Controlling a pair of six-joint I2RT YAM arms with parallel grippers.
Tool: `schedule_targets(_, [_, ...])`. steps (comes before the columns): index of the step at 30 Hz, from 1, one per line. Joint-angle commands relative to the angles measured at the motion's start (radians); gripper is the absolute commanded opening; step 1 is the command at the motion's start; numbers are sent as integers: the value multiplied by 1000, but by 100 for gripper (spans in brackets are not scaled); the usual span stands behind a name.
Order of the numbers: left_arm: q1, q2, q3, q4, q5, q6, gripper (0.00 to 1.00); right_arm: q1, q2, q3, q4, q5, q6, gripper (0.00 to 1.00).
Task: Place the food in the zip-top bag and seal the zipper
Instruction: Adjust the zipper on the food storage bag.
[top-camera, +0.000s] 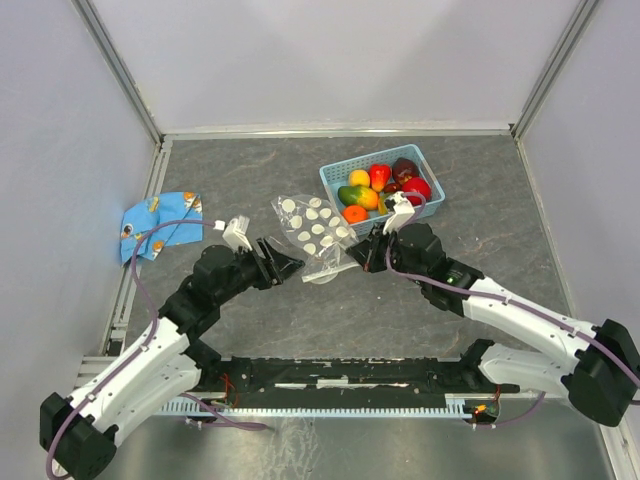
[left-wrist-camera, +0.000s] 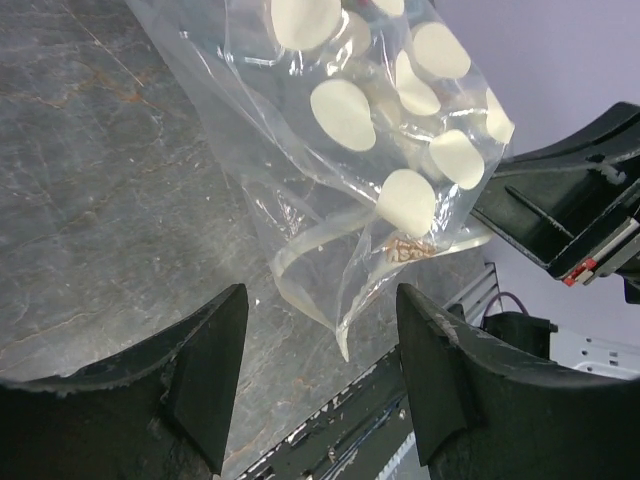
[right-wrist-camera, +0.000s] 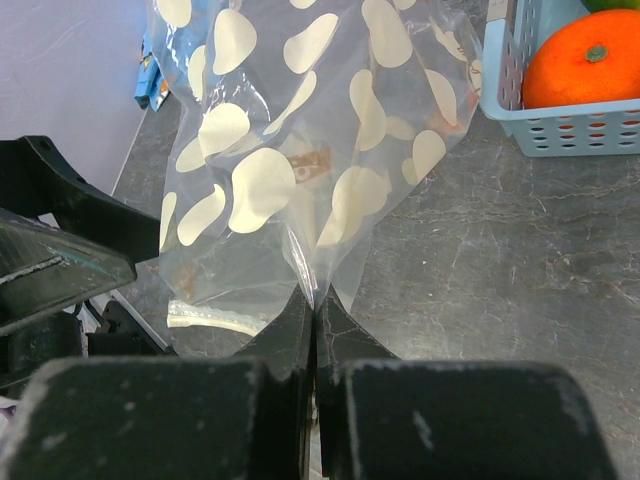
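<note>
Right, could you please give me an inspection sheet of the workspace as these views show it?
Surface: dark grey marbled table.
Job's things: the zip-top bag is clear with white dots, lifted at one edge, and no food is seen in it. The zipper curls loose as a whitish strip. The food all sits in the blue basket.
Clutter: blue patterned cloth at the left edge.
Grippers: the left gripper is open, facing the bag. The right gripper is shut on the bag's edge.
Cables: purple cables run along both arms.
Surroundings: pale walls with metal framing.
</note>
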Motion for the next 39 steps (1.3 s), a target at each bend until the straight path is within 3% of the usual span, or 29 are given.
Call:
schedule_targets(1, [-11,17,-44,141,75,-77,68,4,9,-6,83,10,27,2])
schedule_targets(8, [-34,61,-65,202,70,-88,64,5,36,-6,138,-29,46,2])
schedule_targets(12, [-43,73,-67,248,68,-88,54,8,58,-2,168,-52,48,2])
schedule_targets(16, [-45,76,-67,275,64,-87,36,10,81,-2,200,-84,52,2])
schedule_targets(21, [-45,22,-81,264,29,-100,4,10,77,-4,214,-88,35,11])
schedule_targets(29, [-45,-140,-101,205,-99,-148,3,11,-25,-70,238,-47,19,44])
schedule_targets(39, [-44,-226,-157,244,-168,-250,3,18,-143,-209,325,23,5,62])
